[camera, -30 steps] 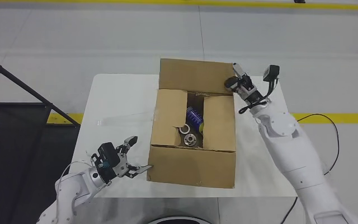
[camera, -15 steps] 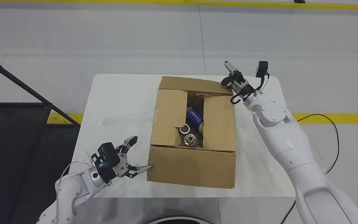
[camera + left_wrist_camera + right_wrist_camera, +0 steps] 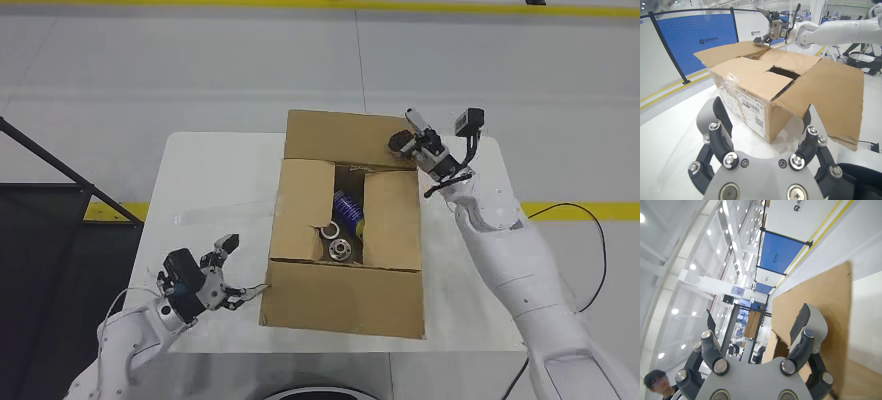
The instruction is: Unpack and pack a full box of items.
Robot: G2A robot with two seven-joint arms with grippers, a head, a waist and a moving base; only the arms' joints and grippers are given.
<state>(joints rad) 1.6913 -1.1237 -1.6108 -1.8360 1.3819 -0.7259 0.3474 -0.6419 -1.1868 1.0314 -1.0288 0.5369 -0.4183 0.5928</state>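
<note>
White table [image 3: 210, 170] w/ half-open box [image 3: 390, 230] holding purple item [image 3: 347, 208], metal parts [image 3: 340, 250]; L fingers [image 3: 722, 113] & R fingers [image 3: 800, 321] spread.

Matt brown cardboard box [image 3: 340, 290], rough at torn flap edges; smooth white table [image 3: 215, 180]; glossy crinkled clear plastic film [image 3: 728, 79]

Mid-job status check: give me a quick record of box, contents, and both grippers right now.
box: cardboard, on white table, top flaps partly open
far flap: opened outward
contents seen: purple item, round metal parts
left gripper: open, beside box's near corner
right gripper: open, at far flap's corner; contact unclear
</note>
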